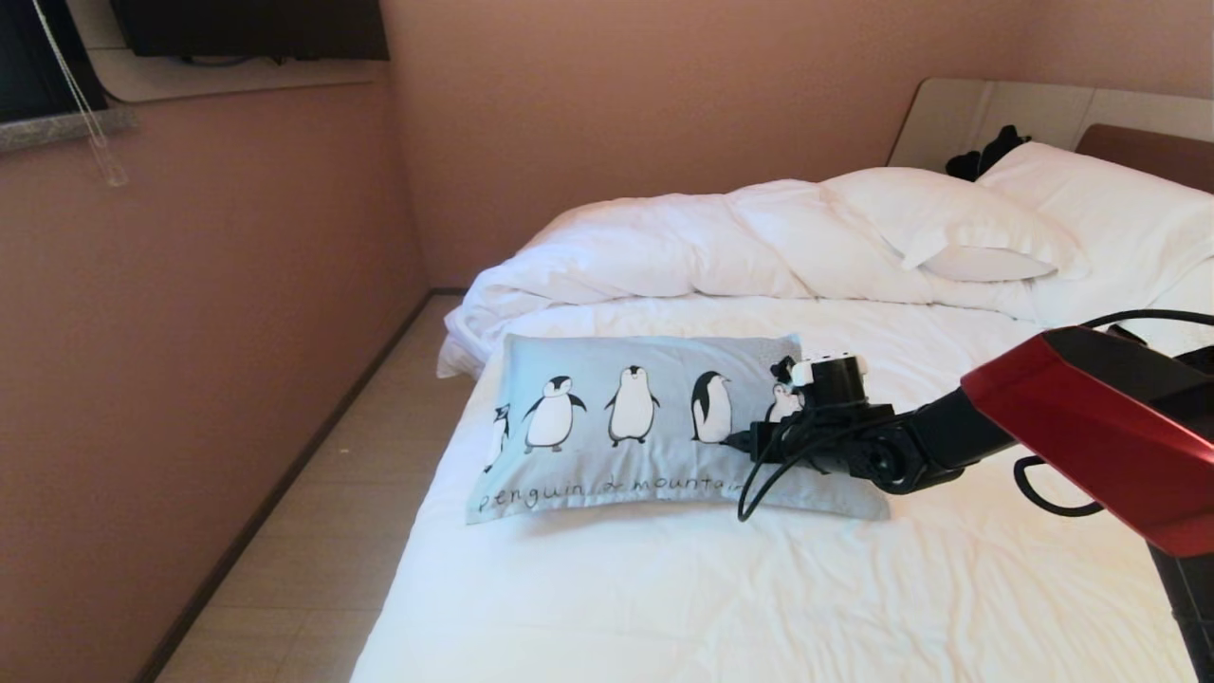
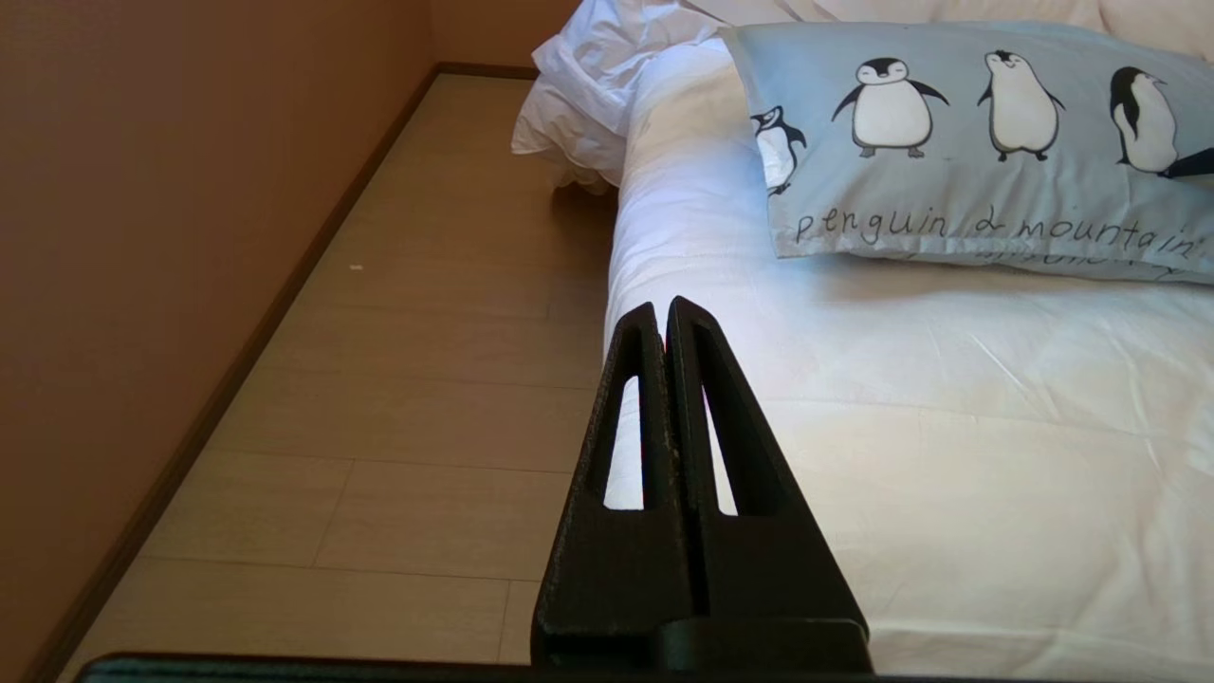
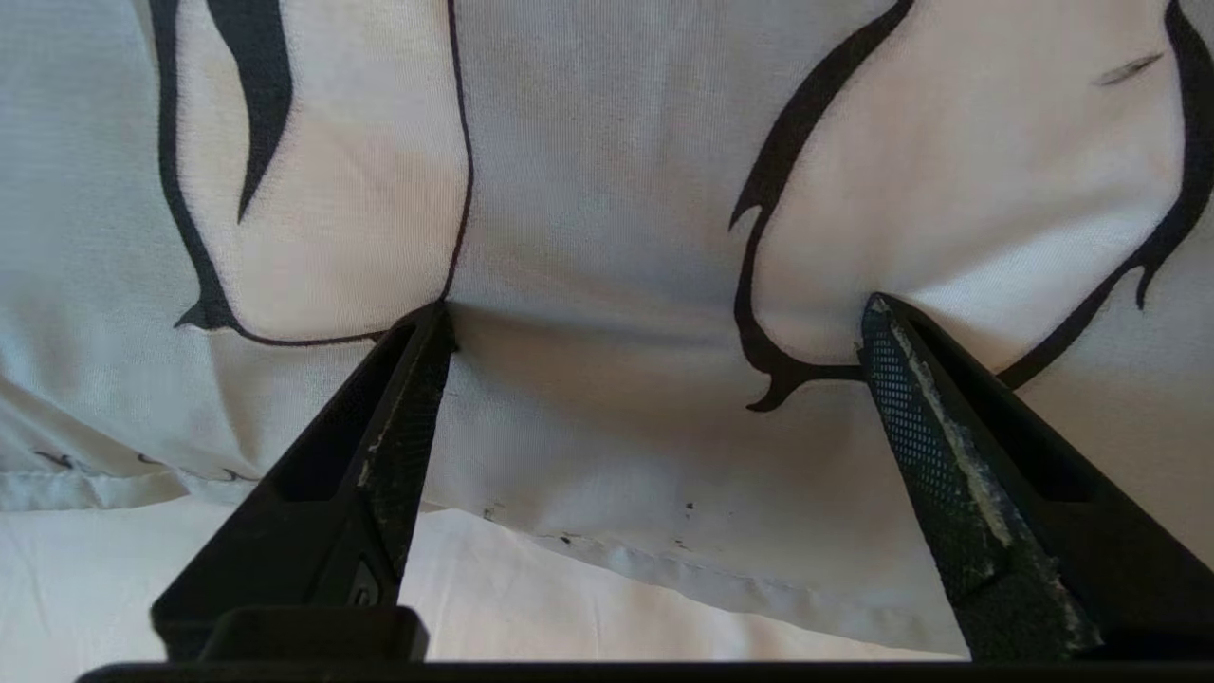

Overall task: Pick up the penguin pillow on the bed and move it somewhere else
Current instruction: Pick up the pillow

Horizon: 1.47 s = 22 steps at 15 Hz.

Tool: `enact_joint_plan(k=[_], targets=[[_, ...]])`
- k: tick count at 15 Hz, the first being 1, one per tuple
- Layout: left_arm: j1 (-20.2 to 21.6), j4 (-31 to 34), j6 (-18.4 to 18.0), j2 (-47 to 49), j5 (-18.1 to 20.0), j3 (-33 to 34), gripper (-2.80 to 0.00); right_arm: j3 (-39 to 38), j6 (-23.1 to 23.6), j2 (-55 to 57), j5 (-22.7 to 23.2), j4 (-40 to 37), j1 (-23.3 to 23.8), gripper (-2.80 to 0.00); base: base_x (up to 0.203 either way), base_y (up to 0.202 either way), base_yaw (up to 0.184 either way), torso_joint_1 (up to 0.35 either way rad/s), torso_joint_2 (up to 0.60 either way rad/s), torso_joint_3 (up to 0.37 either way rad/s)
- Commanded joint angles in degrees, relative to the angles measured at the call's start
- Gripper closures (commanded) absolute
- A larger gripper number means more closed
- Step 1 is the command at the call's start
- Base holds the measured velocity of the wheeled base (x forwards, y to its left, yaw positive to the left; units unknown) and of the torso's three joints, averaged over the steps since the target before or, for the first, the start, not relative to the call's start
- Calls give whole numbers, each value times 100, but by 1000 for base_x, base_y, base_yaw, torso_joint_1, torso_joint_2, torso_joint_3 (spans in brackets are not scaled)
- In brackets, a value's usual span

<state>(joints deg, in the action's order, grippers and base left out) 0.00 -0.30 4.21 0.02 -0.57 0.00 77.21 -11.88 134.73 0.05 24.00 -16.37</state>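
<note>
The penguin pillow (image 1: 626,427) (image 2: 948,161), light blue with a row of black-and-white penguins and dark script, lies flat near the left side of the bed (image 1: 711,588). My right gripper (image 1: 749,441) (image 3: 654,308) reaches over the pillow's right end. It is open, with both fingertips (image 3: 432,327) pressing into the fabric (image 3: 607,190) just past the near seam, and nothing is pinched between them. My left gripper (image 2: 664,305) is shut and empty, parked high beside the bed's left edge, short of the pillow.
A bunched white duvet (image 1: 664,247) and white pillows (image 1: 948,223) lie behind the penguin pillow. A black clothing bundle (image 1: 986,152) rests by the headboard (image 1: 1148,142). A narrow floor strip (image 1: 313,531) runs between bed and wall (image 1: 190,332).
</note>
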Motion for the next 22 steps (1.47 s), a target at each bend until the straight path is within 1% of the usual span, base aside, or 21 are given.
enact_joint_plan(k=[1, 4, 5, 7, 18, 19, 22], targets=[[0, -5, 1, 3, 1, 18, 0, 66, -16, 62, -57, -184, -15, -280, 0, 0, 0, 0, 0, 0], [0, -5, 1, -2, -4, 18, 0, 93, -7, 79, -85, -230, -15, -280, 0, 0, 0, 0, 0, 0], [0, -5, 1, 5, -4, 18, 0, 103, 1, 80, -158, -295, -22, 0, 0, 0, 0, 0, 0, 0], [0, -5, 1, -2, -4, 18, 0, 181, 1, 106, -242, -370, -41, 0, 0, 0, 0, 0, 0, 0], [0, -5, 1, -2, -4, 18, 0, 108, -46, -78, -280, -367, -42, 0, 0, 0, 0, 0, 0, 0], [0, -5, 1, -2, 1, 18, 0, 37, -62, -217, -341, -369, -41, 0, 0, 0, 0, 0, 0, 0], [0, -5, 1, 6, -4, 18, 0, -562, -73, -739, -384, -364, 38, 0, 0, 0, 0, 0, 0, 0]])
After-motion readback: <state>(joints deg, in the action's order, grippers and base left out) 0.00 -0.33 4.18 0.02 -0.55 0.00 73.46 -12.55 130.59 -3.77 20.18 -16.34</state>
